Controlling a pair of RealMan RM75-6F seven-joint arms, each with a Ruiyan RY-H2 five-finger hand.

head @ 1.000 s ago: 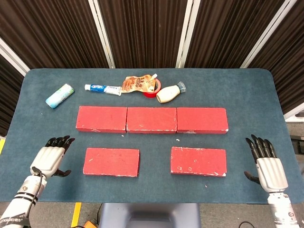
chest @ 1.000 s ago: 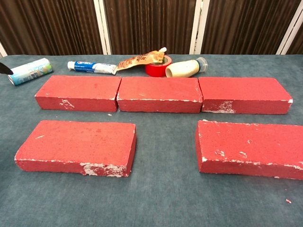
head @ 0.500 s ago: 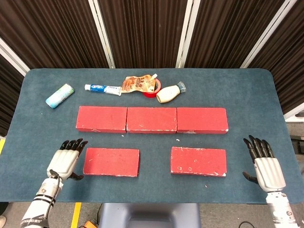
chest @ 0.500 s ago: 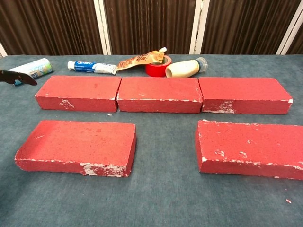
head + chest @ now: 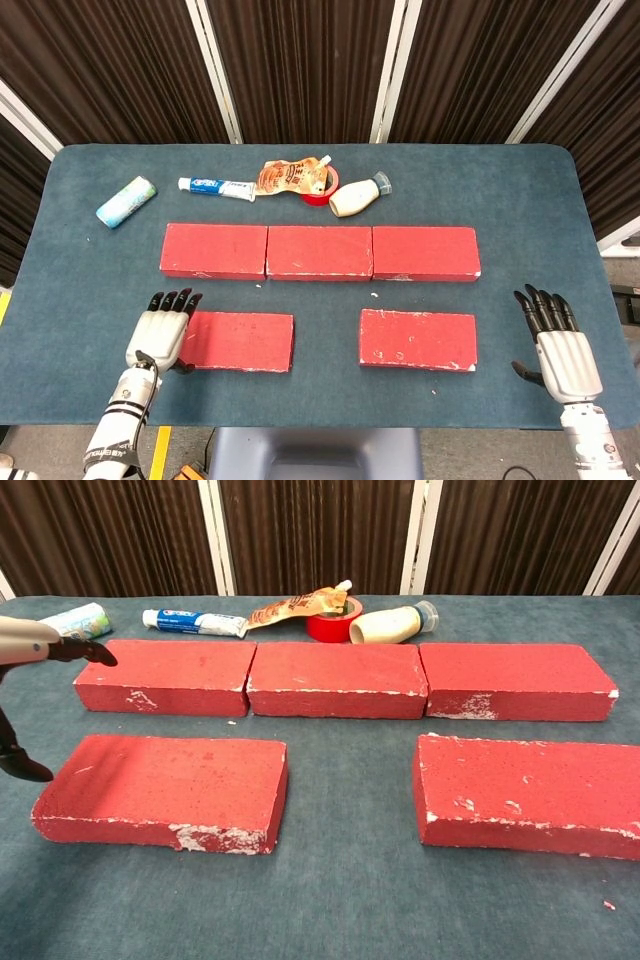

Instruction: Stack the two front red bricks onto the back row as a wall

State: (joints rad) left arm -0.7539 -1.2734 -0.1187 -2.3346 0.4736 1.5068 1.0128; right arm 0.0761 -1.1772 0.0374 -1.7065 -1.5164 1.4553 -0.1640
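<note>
1. Left robot hand (image 5: 163, 332): open, fingers spread and pointing away from the robot, at the left end of the front left brick (image 5: 236, 342). Gripping nothing. In the head view, overlapping that brick's left edge; in the chest view, dark fingertips above and a thumb beside the brick's left end. Contact impossible to confirm from either view.
2. Right robot hand (image 5: 562, 349): open, fingers straight and apart, holding nothing, well to the right of the front right brick (image 5: 417, 340) and not touching it. Absent from the chest view.
3. Progress, as a judgement: nothing stacked yet. Both front bricks flat on the counter (image 5: 520, 200), each in its own spot in front of the back row (image 5: 319, 252), with a bare strip of counter between.
4. Back row: three red bricks end to end, flat, tops bare, ready to take a second layer.
5. Left to do: grasp of the front left brick, lift, placement on the back row; then the same for the front right brick. Whole task ahead, apparently at the approach to the first grasp.
6. Behind the back row: a toothpaste tube (image 5: 216, 186), a pouch (image 5: 290, 176), a roll of red tape (image 5: 324, 190), a small bottle (image 5: 358, 197) and a tube (image 5: 126, 201) at far left, all apart from the bricks.
</note>
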